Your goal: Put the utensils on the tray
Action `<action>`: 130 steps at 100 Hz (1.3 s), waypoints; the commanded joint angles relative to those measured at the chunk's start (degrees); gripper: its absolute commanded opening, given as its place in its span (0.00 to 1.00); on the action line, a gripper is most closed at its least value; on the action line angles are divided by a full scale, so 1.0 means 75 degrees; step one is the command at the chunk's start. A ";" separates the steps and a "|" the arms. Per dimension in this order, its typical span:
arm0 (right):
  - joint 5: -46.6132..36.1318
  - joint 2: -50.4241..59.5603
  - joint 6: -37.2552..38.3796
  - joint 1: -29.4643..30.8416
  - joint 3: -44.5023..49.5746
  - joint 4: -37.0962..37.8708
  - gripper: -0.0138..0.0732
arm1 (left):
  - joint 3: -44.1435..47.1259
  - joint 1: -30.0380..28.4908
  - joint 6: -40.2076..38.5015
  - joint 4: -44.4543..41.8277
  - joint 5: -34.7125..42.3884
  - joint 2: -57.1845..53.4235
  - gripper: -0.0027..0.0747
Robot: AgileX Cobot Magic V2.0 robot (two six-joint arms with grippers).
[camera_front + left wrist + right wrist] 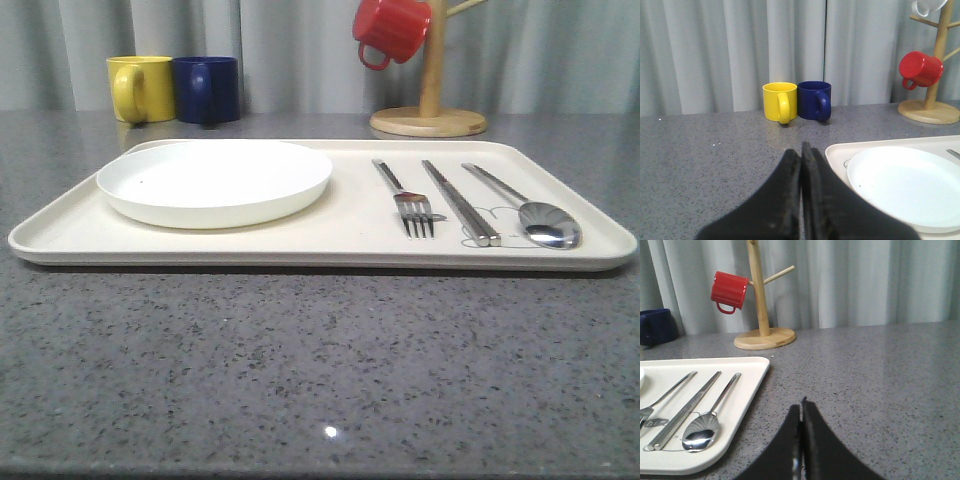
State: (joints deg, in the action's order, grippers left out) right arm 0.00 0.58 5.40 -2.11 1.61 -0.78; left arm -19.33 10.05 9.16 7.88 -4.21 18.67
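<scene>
**Cutlery all on the tray, both claws closed and empty**

Fork point(412, 205), chopsticks point(458, 201) and spoon point(530, 211) lie side by side on the right half of the cream tray point(340, 235), handles pointing away toward the curtain. The white plate point(214, 181) sits on the tray's left half. Over at the right gripper point(801, 412), the fingers are pressed together, holding nothing, low over the bare grey counter point(320, 370) just off the tray's right edge, spoon nearest. The left gripper point(801, 155) is likewise pinched shut and empty, hovering beside the tray's left corner, near the plate. Yellow mug point(141, 88), blue mug point(207, 89) and a red mug point(390, 29) on a wooden mug tree point(430, 110) stand behind.
</scene>
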 commanded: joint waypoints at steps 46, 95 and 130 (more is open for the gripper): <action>-0.0694 0.0174 -0.0074 0.0048 -0.0137 0.0013 0.08 | 0.1977 0.0032 -0.1411 -0.1540 0.0655 -0.2346 0.01; -0.0690 0.0165 -0.0074 0.0048 -0.0137 0.0013 0.08 | 0.2864 0.0032 -0.1427 -0.1678 0.1205 -0.2784 0.01; -0.0690 0.0165 -0.0074 0.0048 -0.0137 0.0013 0.08 | 0.2864 0.0032 -0.1427 -0.1678 0.1205 -0.2784 0.01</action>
State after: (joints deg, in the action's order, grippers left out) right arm -0.39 0.58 5.40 -2.11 1.61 -0.78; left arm -0.25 10.05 -1.01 -4.72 0.00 -0.27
